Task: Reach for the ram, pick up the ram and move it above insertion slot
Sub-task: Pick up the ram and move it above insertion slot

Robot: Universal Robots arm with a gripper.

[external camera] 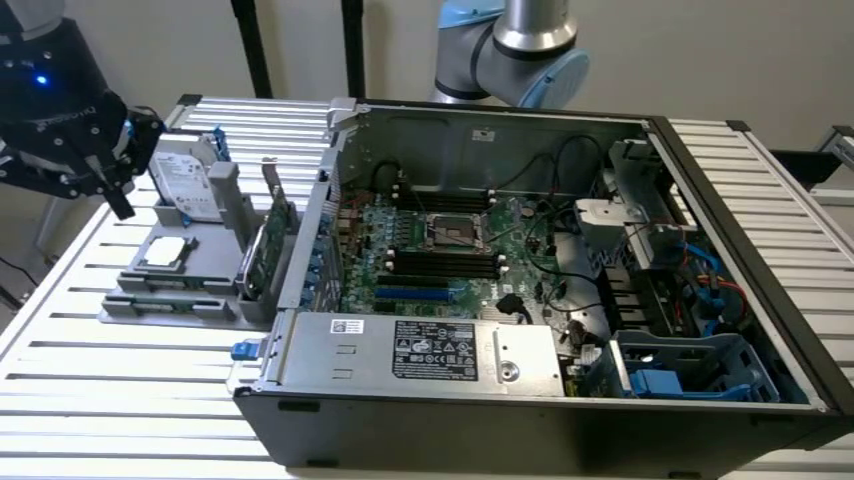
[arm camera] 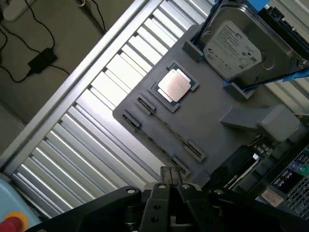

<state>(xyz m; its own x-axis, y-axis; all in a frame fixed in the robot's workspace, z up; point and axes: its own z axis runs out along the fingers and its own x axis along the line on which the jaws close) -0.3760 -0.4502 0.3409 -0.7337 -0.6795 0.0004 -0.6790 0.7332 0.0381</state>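
Fingers [arm camera: 164, 178] of the gripper [arm camera: 170, 170] are pressed together on nothing (no grip on anything yet), hanging near the edge of the grey tray [arm camera: 217, 101]. On that tray the ram [arm camera: 166, 128] stands on edge between clips, just beside the processor chip [arm camera: 174, 86], with the hard drive [arm camera: 234, 46] beyond.

Open case [external camera: 534, 440] centre, tray [external camera: 200, 310] at its nine o'clock holding upright drive [external camera: 183, 175], closed gripper [external camera: 110, 190] at ten o'clock, beside drive
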